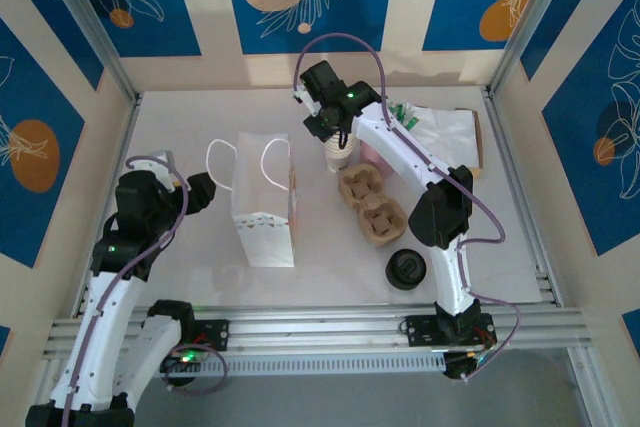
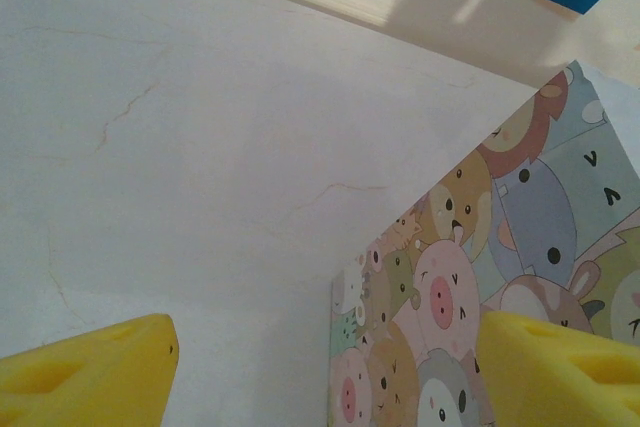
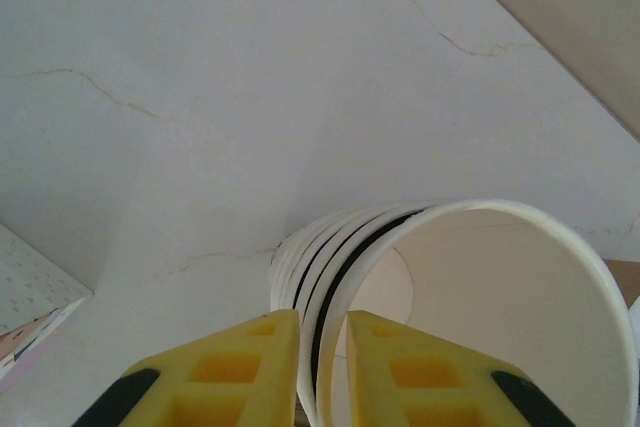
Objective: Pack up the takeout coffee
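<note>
White marble desk (image 1: 180, 127). Paper bag (image 1: 262, 209) at centre, cartoon print on one side, handles toward 12 o'clock. Cardboard carrier (image 1: 368, 204) at bag's 3 o'clock. Cream cup stack (image 1: 339, 157) at carrier's 11 o'clock. Right end effector (image 3: 322, 325) closing on top cup (image 3: 520, 277) wall, one finger inside, one outside. Left end effector (image 1: 203, 191) at bag's 9 o'clock, wide open, gripping nothing. Black lid (image 1: 407, 269) at carrier's 5 o'clock; whether a cup sits under it, cannot tell.

light: bright, even | shadows: soft | focus: close foreground slightly blurred
</note>
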